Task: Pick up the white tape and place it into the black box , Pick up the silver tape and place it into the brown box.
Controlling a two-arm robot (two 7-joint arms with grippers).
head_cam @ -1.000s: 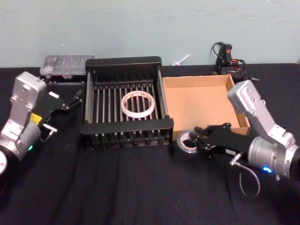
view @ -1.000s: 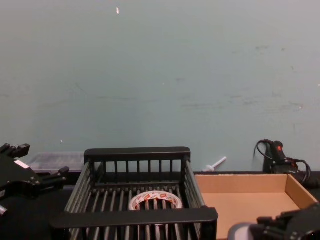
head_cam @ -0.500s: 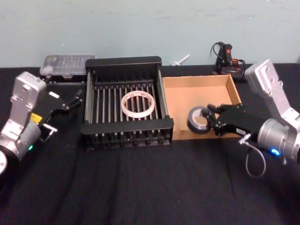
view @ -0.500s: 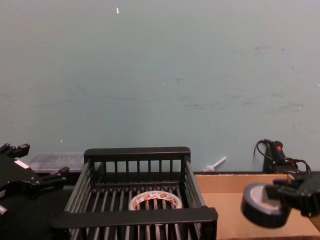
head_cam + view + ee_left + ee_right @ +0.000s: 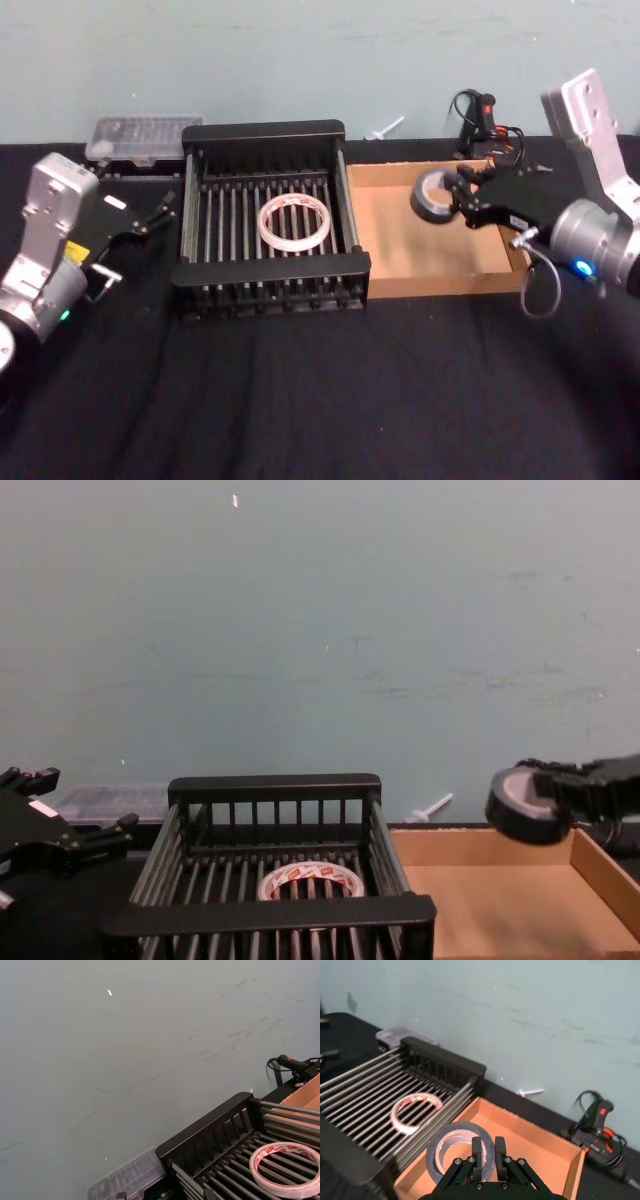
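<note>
raised silver tape (image 5: 432, 196) clenched by right tool (image 5: 462, 199) above brown box (image 5: 440, 277); white tape (image 5: 294, 222) in black box (image 5: 270, 271).

The white tape (image 5: 295, 222) lies flat in the black box (image 5: 270, 287), centre frame. The silver tape (image 5: 434, 197) hangs tilted above the brown box (image 5: 425, 284), right of centre.

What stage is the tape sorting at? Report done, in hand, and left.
Done: the white tape lies flat on the black box floor. In hand: the right gripper is shut on the silver tape, held above the brown box. Left: lower and release it. The left gripper waits beside the black box.
</note>
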